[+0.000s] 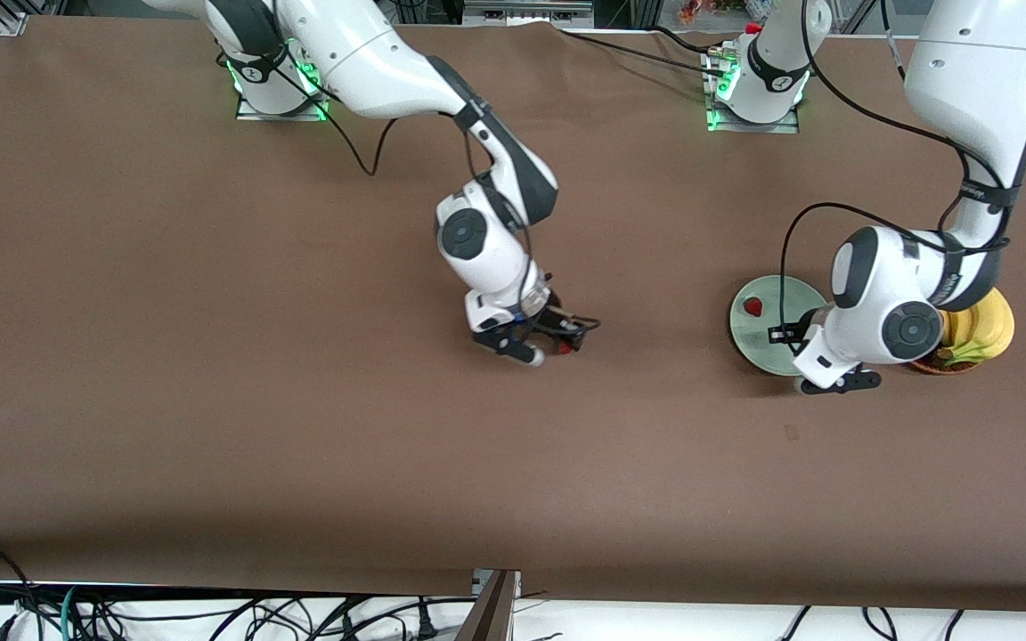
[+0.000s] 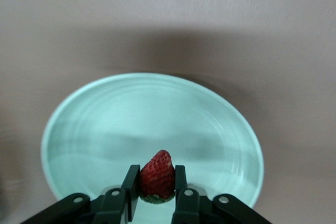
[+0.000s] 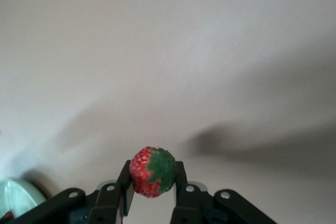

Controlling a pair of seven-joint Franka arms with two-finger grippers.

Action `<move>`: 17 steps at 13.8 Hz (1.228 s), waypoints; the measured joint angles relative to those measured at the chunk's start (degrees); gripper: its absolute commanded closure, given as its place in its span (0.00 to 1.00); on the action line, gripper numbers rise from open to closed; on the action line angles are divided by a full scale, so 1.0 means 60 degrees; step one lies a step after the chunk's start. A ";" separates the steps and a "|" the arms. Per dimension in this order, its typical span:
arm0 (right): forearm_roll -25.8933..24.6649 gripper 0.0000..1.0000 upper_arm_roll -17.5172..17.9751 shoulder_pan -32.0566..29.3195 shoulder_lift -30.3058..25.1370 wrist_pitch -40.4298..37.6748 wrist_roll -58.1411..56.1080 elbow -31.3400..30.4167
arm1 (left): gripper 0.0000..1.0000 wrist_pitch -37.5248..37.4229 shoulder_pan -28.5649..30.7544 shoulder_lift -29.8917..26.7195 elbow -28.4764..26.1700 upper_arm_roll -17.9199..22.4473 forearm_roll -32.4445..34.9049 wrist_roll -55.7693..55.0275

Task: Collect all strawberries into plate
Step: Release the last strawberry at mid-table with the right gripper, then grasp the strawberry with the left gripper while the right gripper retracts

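The pale mint-green plate [image 1: 767, 343] sits toward the left arm's end of the table. One strawberry [image 1: 753, 307] shows on it. My left gripper [image 1: 796, 361] hangs over the plate's edge, its fingers covered by the hand in the front view. In the left wrist view it [image 2: 157, 182] is shut on a strawberry [image 2: 157, 174] above the plate [image 2: 105, 124]. My right gripper [image 1: 557, 345] is low over the middle of the table, shut on another strawberry [image 1: 567, 347]. That berry [image 3: 152, 171] shows its green top between the fingers, and the plate's edge [image 3: 16, 195] shows in a corner.
A brown wicker basket [image 1: 940, 365] holding bananas [image 1: 981, 329] stands right beside the plate, partly under the left arm. Brown cloth covers the whole table. Cables hang past the table's edge nearest the front camera.
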 measured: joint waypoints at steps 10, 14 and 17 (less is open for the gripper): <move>-0.0080 0.00 -0.0527 0.0524 0.0719 -0.0364 0.0063 0.0818 | 0.00 -0.1851 -0.0052 -0.0647 0.1858 -0.0207 -0.0784 0.0082; -0.0094 0.00 -0.2004 0.0178 -0.0002 -0.3058 -0.1251 0.1305 | 0.00 -0.1601 -0.0308 -0.0576 0.2049 -0.0635 -0.1712 -0.0776; -0.0103 0.00 -0.2187 -0.0973 -0.0947 -0.5406 -0.3277 0.1315 | 0.00 -0.0574 -0.1347 -0.0098 0.2129 -0.0755 -0.1722 -0.1577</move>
